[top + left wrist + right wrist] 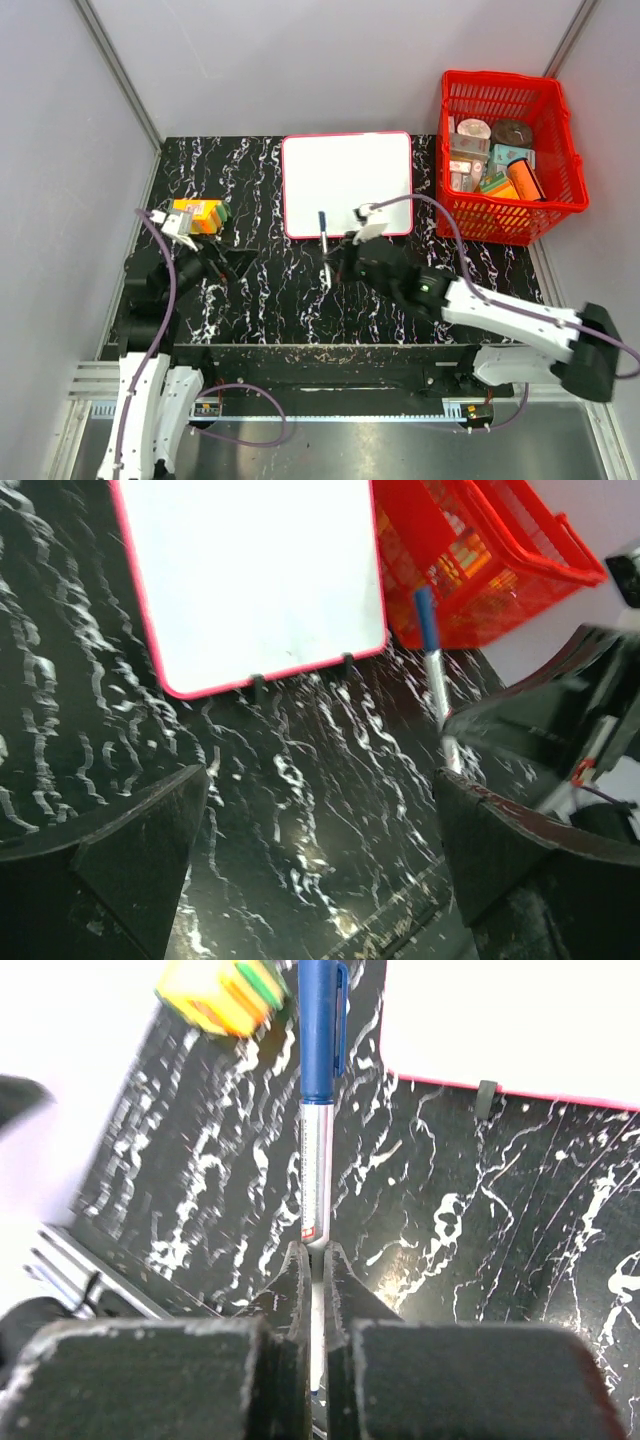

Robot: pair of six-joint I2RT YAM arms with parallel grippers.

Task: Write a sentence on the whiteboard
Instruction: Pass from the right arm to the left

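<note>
My right tool [315,1257] gripped the marker [316,1110] low (cap seemingly on); against the whiteboard [347,185] at twelve o'clock it could pivot.

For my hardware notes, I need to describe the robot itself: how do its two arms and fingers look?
Both the left arm and right arm have white links with black joints, and a purple cable runs along each. The fingers are black, blocky and scuffed whitish.
</note>
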